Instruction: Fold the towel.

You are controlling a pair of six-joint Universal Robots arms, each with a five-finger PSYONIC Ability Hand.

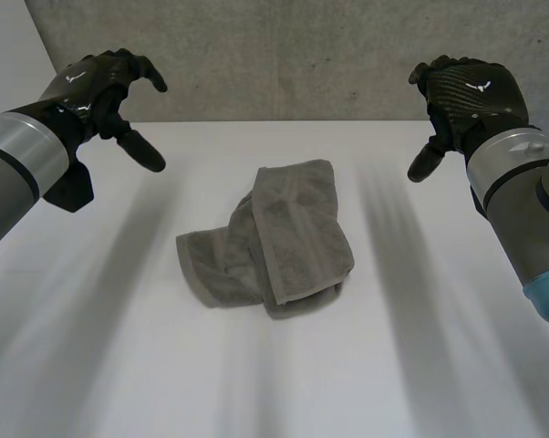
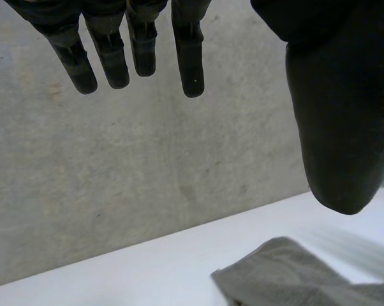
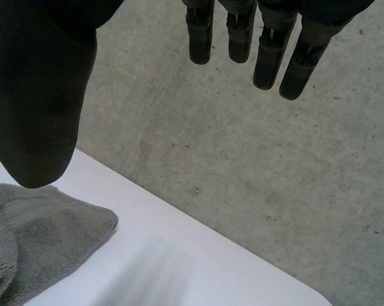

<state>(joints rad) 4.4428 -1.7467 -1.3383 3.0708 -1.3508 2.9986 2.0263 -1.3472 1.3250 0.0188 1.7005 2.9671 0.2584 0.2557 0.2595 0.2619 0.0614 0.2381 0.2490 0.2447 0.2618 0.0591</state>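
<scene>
Towel: the grey towel (image 1: 270, 242) lay near the middle of the white table (image 1: 420, 356). It was roughly folded and rumpled, with one long layer draped over another. A lower flap stuck out toward the robot's left side.

Left hand: the left hand (image 1: 101, 87) hung above the table's far left part, close to the grey wall (image 1: 284, 55). Its fingers were spread and only loosely bent, the thumb stood well away from them, and it had hold of nothing.

Left hand, wrist view: the fingers (image 2: 189, 57) pointed out straight and the thumb (image 2: 339, 127) stood wide of them, with only wall between the two. One rounded end of the towel (image 2: 288, 277) lay on the table below the thumb tip, clear of the hand.

Right hand: the right hand (image 1: 471, 91) hung above the table's far right part, also near the wall. Its fingers were loosely bent, the thumb pointed down and inward, and its grasp was empty.

Right hand, wrist view: the fingers (image 3: 201, 38) were straight and the thumb (image 3: 39, 108) was held wide of them. A corner of the towel (image 3: 45, 236) lay on the table just past the thumb tip, not touching it.

Towel and hands: the towel sat between the two hands and nearer the robot than either. It was well apart from both, with bare table on each side of it.

Arms: both arms reached in from the near corners, the left at the left side and the right at the right.
</scene>
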